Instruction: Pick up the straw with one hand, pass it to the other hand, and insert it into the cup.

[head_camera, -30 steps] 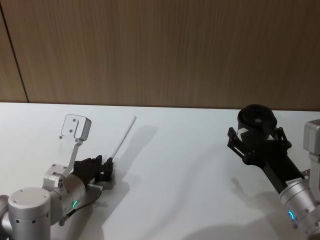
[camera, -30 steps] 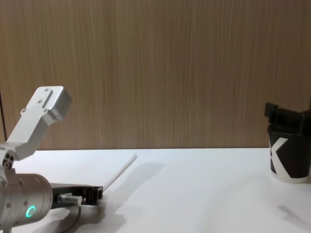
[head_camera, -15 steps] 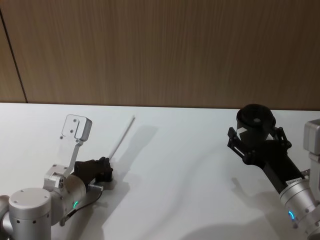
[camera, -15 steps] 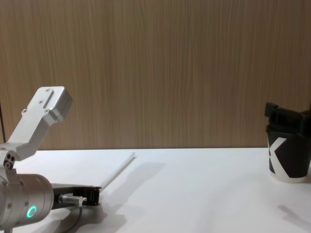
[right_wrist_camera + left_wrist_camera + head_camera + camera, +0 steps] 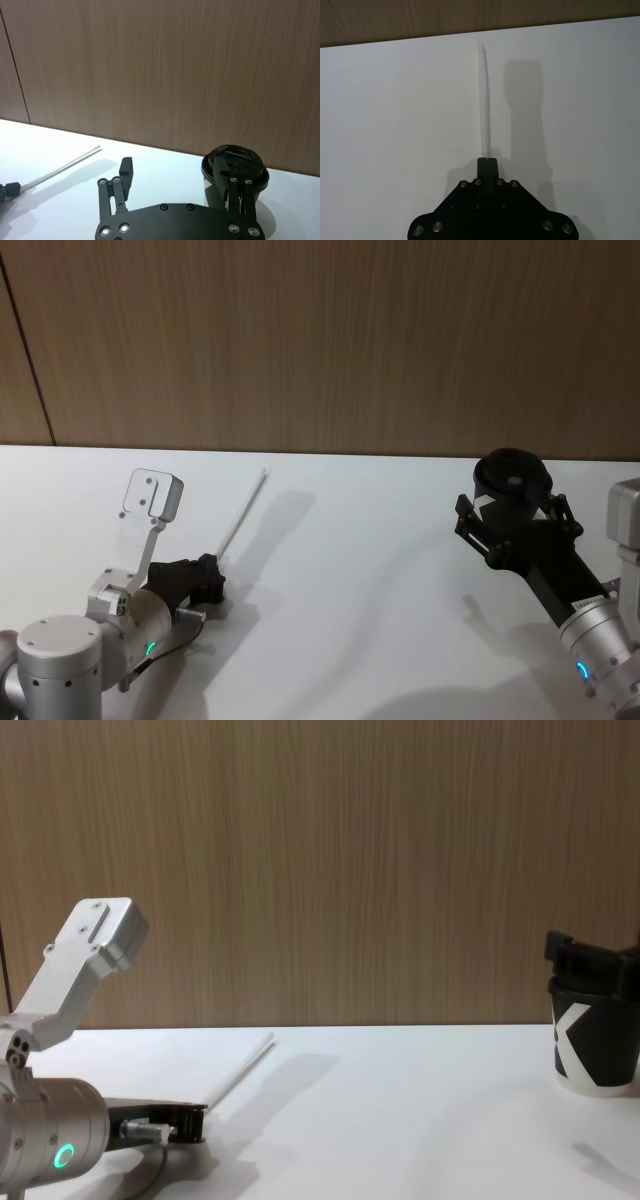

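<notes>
Black fingers (image 5: 482, 166) of the left gripper (image 5: 487, 161), a two-fingered black tool on a fat silver wrist with a green glowing ring, were pressed together on the near end of the long, thin, straight white straw (image 5: 484, 100). In the left wrist view the tube came out of the seam between the two fingertips and ran straight ahead of them. From the head view the straw (image 5: 242, 512) pointed away from the robot towards the brown wood-panelled wall (image 5: 350, 340), leaning slightly to the robot's right. Whether its far tip touched the white counter (image 5: 350, 630) could not be told. The gripper sat low over the counter on the robot's left, and a silver angled bracket (image 5: 150, 496) rose from its wrist.

Well apart, on the robot's right, the right gripper (image 5: 512, 514), a black blocky one on a silver wrist with a blue-green light, had its fingers spread wide. The black paper cup (image 5: 595, 1050) with a large white K-like mark and white base edge stood upright on the counter at those fingers. In the right wrist view one finger (image 5: 223, 176) overlapped the cup's dark rim, and the other (image 5: 126, 170) stood clear of it towards the straw. Whether any finger touched the cup could not be made out.
</notes>
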`<state>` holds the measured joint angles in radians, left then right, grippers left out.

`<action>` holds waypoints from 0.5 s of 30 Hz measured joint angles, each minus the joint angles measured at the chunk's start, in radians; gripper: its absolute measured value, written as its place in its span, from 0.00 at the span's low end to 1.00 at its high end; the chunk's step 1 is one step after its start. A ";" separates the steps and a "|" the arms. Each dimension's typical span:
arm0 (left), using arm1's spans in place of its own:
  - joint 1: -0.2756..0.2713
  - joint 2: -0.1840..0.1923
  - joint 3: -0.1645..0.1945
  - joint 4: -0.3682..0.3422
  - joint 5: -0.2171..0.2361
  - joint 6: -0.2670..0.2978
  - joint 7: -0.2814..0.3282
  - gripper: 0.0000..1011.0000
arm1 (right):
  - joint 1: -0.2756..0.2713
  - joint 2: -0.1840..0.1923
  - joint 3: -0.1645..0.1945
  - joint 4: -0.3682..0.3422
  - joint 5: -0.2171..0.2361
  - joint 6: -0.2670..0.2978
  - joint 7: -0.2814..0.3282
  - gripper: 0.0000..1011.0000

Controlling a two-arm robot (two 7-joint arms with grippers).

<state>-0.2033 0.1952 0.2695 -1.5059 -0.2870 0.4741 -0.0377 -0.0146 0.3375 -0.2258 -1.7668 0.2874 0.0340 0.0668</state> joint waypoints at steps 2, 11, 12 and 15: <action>0.000 0.000 0.000 0.000 0.000 0.000 0.000 0.00 | 0.000 0.000 0.000 0.000 0.000 0.000 0.000 0.99; -0.001 0.003 0.002 0.000 0.004 -0.002 -0.006 0.00 | 0.000 0.000 0.000 0.000 0.000 0.000 0.000 0.99; -0.001 0.005 0.003 0.000 0.006 -0.004 -0.009 0.00 | 0.000 0.000 0.000 0.000 0.000 0.000 0.000 0.99; -0.003 0.012 0.009 -0.002 0.012 -0.014 -0.021 0.00 | 0.000 0.000 0.000 0.000 0.000 0.000 0.000 0.99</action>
<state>-0.2065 0.2075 0.2788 -1.5075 -0.2751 0.4604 -0.0586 -0.0146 0.3375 -0.2258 -1.7668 0.2874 0.0340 0.0668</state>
